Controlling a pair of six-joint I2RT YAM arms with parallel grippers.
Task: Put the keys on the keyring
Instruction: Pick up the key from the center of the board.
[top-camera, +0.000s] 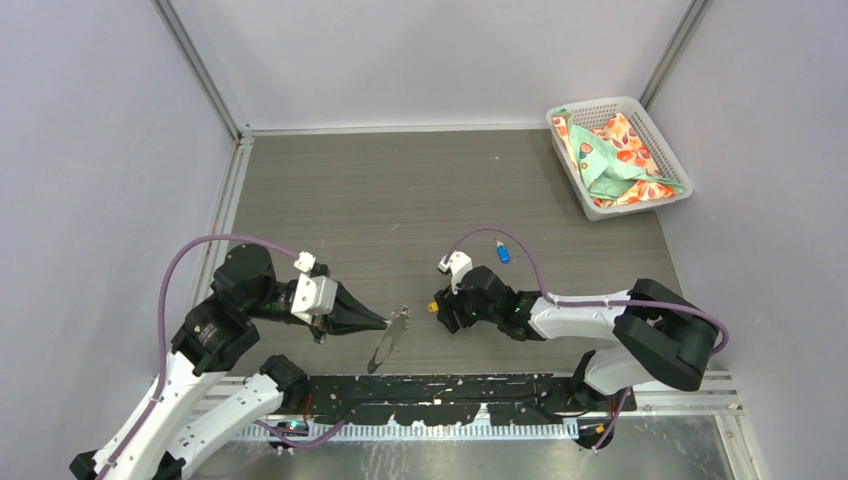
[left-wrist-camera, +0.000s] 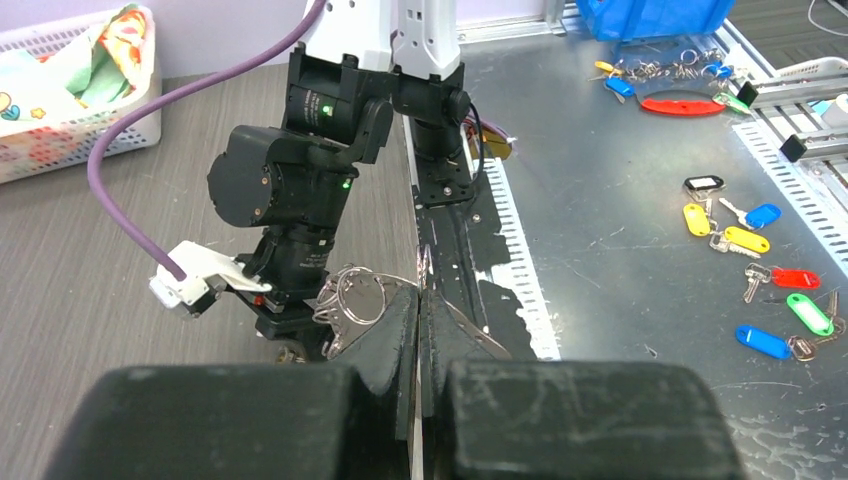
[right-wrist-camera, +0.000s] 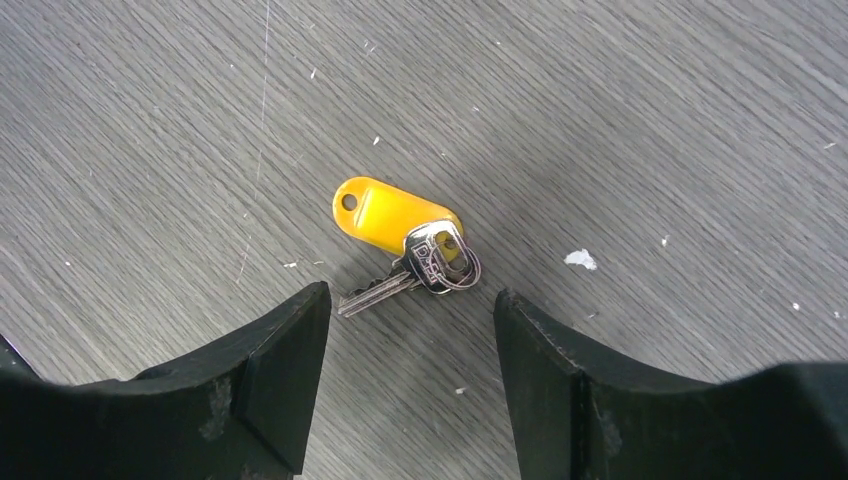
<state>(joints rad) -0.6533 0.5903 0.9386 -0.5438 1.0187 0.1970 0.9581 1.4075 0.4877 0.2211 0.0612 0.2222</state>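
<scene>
My left gripper (top-camera: 384, 322) is shut on the keyring (top-camera: 386, 344), a thin grey loop hanging from its tips toward the table's near edge. In the left wrist view the jaws (left-wrist-camera: 420, 292) are pressed together on the thin cord, with the keyring's small metal rings (left-wrist-camera: 350, 296) bunched just left of the tips. The yellow-headed key (right-wrist-camera: 396, 216) lies flat on the table, its silver blade (right-wrist-camera: 378, 291) pointing near-left. My right gripper (right-wrist-camera: 410, 305) is open just short of it, touching nothing. The blue-headed key (top-camera: 503, 252) lies further back on the table.
A white basket (top-camera: 655, 137) with a patterned cloth sits at the back right. A black rail (top-camera: 450, 392) runs along the near edge. Beyond it, several spare tagged keys (left-wrist-camera: 748, 240) lie on a metal bench. Walls close in the left, right and back.
</scene>
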